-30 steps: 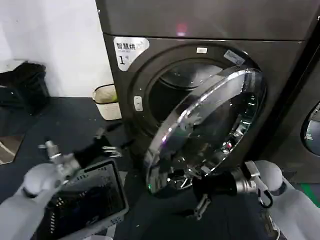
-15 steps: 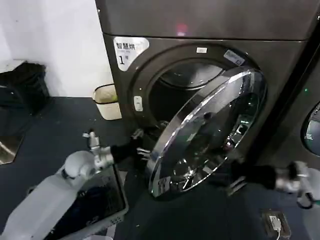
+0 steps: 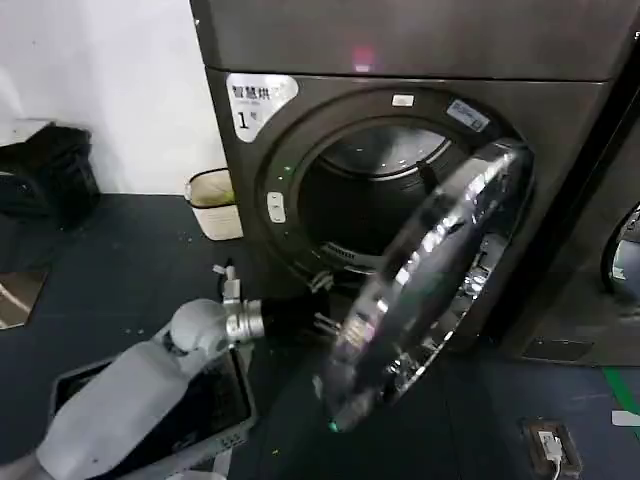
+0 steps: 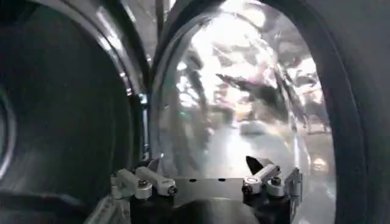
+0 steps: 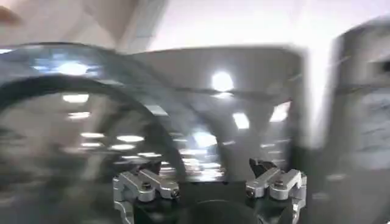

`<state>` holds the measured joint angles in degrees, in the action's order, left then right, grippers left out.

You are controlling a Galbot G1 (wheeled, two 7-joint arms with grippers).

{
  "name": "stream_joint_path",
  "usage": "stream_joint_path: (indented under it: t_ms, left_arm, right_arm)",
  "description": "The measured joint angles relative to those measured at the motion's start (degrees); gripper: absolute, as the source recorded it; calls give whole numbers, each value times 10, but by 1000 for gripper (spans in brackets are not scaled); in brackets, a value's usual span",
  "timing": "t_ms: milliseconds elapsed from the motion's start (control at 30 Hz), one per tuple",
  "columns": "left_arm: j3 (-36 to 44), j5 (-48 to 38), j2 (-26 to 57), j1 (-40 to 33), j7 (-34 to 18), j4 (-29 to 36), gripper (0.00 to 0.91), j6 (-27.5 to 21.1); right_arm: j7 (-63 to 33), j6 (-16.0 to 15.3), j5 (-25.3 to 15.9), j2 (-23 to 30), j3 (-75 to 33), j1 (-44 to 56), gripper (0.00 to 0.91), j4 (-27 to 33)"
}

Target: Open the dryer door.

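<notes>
The left arm is pale grey with a rounded joint, a silver metal wrist collar and a black forearm end. The left tool (image 4: 204, 182) and the right tool (image 5: 210, 176) each carry silver finger mounts with dark screws on a black body.

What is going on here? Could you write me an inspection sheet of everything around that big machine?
Surface: dark floor.
Job's things: dryer with a "1" sticker; its dryer door stands partly open, drum opening showing.
Clutter: pale bin by the wall; dark basket below the left arm; black heap on the left.
Grippers: left gripper reaches to the door's lower edge, open; right gripper open, holding nothing.
Cables: small plug-like item on the floor, cannot tell more.
Surroundings: white wall; second dark machine on the right.
</notes>
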<state>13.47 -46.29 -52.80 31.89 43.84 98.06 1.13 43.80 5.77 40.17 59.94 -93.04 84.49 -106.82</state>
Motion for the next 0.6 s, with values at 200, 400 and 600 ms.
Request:
stream_joint_path:
  t_ms: [200,400,600]
  left_arm:
    - [29,3,-24,-7,-4,15,907,2]
    - [81,5,-66,-33,-24,12,907,-5]
    - [131,3,-122,-67,-71,-4,907,-29]
  right_arm:
    - [-153,-69,-81,25,-78,14,907,-5]
    - [-286,-130,-161,41,-126,18,907,10]
    - [-351,-186,-172,42,-180,45,907,-9]
